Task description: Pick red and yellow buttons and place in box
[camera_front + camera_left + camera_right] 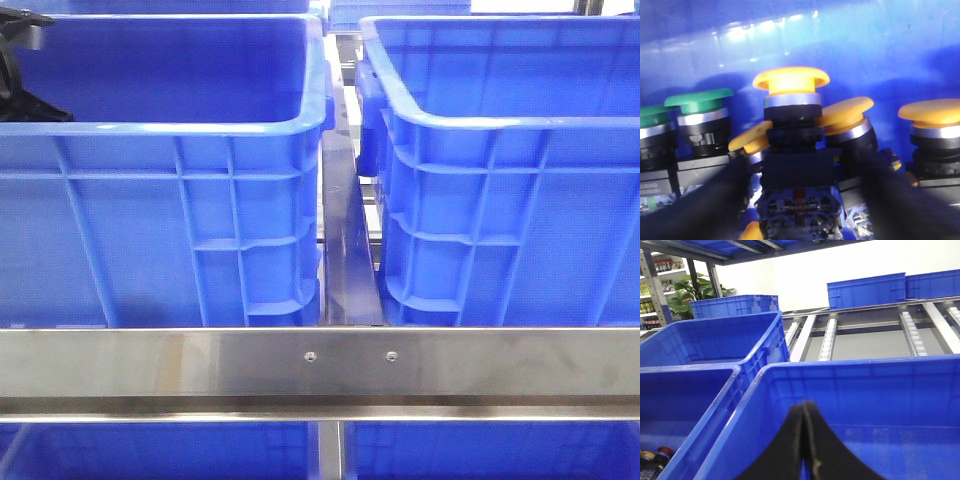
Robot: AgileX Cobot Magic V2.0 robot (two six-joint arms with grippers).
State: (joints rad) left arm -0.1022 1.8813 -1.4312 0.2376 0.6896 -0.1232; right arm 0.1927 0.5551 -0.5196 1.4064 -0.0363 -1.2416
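Observation:
In the left wrist view, a yellow button (pixel 791 82) with a mushroom cap, metal collar and black contact block stands upright on the blue crate floor. My left gripper (pixel 800 172) is open, with one dark finger on each side of the block and narrow gaps between. More yellow buttons (pixel 847 114) (pixel 932 112) lean beside it. No red button shows. My right gripper (pixel 804 407) is shut and empty, hanging over the box (pixel 865 385), the right blue crate (pixel 500 120). In the front view, only part of the black left arm (pixel 20 85) shows, over the left crate (pixel 170 130).
Green-capped buttons (pixel 700 102) stand beside the yellow ones. A steel rail (pixel 320 362) runs across in front of both crates, with a metal divider (pixel 345 240) between them. Behind are roller tracks (pixel 830 337) and more blue crates (pixel 865 290).

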